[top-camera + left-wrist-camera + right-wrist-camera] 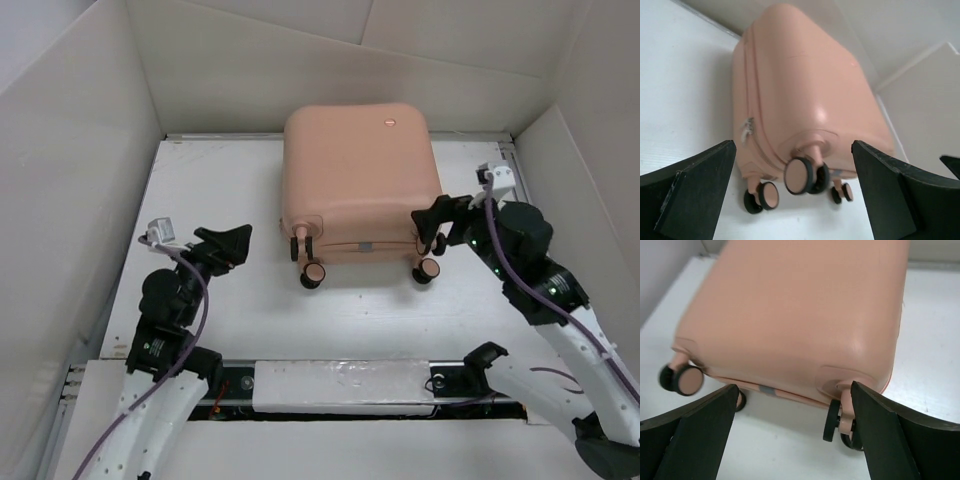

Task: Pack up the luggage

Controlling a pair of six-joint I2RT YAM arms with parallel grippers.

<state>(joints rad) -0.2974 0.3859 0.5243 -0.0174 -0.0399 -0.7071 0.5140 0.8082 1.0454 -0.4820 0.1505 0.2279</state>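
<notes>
The peach-pink luggage [360, 175] lies flat and closed at the back middle of the white table [220, 320], its wheels [310, 275] pointing toward the near edge and a round emblem [390, 123] on its top shell. My left gripper [232, 240] is open and empty, left of the near-left wheels and apart from them. The left wrist view shows the luggage [805, 85] between that gripper's [792, 147] spread fingers. My right gripper [428, 222] is open at the near-right corner, its right finger close beside the wheel [837, 422]; contact is unclear. The luggage [800, 310] fills the right wrist view above the gripper [794, 387].
White cardboard walls stand on the left [60, 150], back [350, 60] and right [590, 150] of the table. The arms' base rail [330, 385] runs along the near edge. A zipper pull [747, 127] hangs on the luggage's left side.
</notes>
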